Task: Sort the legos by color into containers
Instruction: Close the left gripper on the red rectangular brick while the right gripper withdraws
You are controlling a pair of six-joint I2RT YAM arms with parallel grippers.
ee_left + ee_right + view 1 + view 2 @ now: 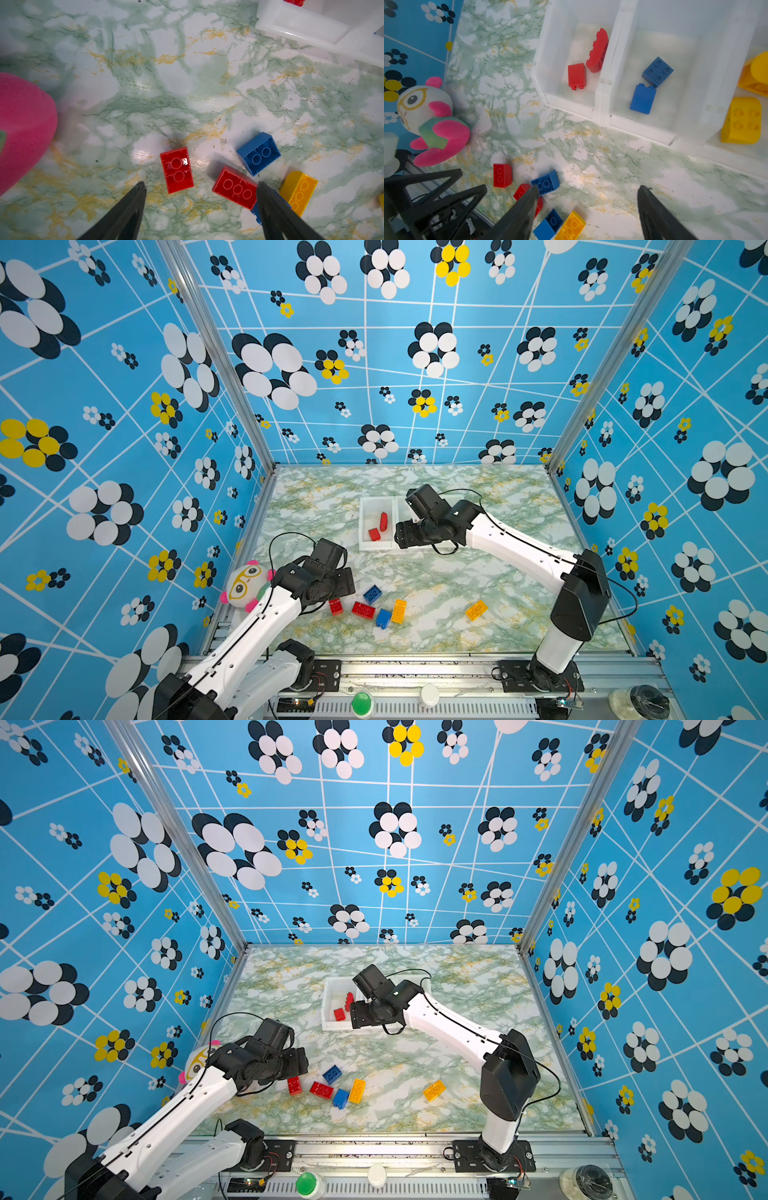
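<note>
Sorting stands half done: six legos (641,98) sit colour-matched in the containers (604,116), six lie loose on the near table (436,572), left gripper (201,182) and right gripper (589,186) both spread, empty.

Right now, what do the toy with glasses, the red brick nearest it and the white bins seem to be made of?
Toy with glasses: probably plush or foam, matte, grainy, no glints. Red brick nearest it: hard plastic, glossy; a bright glint sits on its moulded face. White bins: translucent plastic, smooth; the walls look milky and let light through.
</note>
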